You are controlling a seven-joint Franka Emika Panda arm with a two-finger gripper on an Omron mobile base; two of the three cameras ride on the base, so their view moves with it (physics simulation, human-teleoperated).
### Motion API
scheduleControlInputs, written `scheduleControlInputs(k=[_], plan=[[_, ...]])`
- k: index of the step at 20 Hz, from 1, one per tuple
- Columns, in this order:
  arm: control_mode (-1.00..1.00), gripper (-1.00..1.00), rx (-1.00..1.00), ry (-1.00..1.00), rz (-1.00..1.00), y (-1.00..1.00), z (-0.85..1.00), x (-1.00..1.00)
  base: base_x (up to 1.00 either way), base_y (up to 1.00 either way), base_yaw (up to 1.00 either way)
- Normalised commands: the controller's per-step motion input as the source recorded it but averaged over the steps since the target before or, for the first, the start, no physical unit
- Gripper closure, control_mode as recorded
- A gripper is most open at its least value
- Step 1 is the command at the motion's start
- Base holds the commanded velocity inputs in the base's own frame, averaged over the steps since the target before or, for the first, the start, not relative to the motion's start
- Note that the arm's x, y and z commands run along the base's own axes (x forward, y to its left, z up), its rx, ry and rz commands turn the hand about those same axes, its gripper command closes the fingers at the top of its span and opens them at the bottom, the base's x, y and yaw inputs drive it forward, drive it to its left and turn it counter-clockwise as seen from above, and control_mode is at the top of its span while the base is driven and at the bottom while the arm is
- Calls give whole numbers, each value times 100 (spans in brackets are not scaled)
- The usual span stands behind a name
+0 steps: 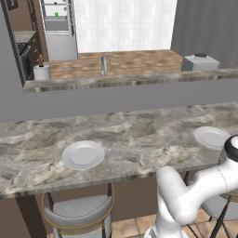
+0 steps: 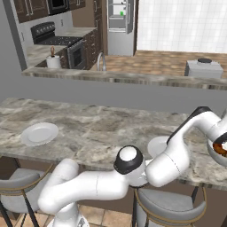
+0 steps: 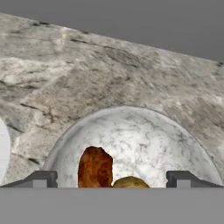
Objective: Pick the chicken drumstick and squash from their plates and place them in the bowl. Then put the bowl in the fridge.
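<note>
A marbled counter (image 1: 139,139) is spanning the foreground — grey-cushioned stools (image 1: 79,216) are tucking beneath, white tiled wall (image 1: 123,23) is glowing behind.

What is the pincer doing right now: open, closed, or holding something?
Pincer: open, holding nothing, fingertips spread wide over the bowl.

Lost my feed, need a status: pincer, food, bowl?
Pincer open over bowl. Drumstick and squash inside. Both plates bare. Nothing in the way.

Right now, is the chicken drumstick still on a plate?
No, the chicken drumstick lies inside the bowl, beside the squash.
</note>
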Motion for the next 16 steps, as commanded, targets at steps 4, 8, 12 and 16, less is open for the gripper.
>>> scheduleControlInputs(k=[4, 8, 12, 16], plan=[[-100, -100, 0, 8, 9, 9, 12, -47, 0, 0, 0], [-100, -100, 0, 7, 8, 7, 2, -48, 0, 0, 0], [-100, -100, 0, 7, 6, 10, 0, -39, 0, 0, 0], [-100, -100, 0, 7, 6, 10, 0, -27, 0, 0, 0]])
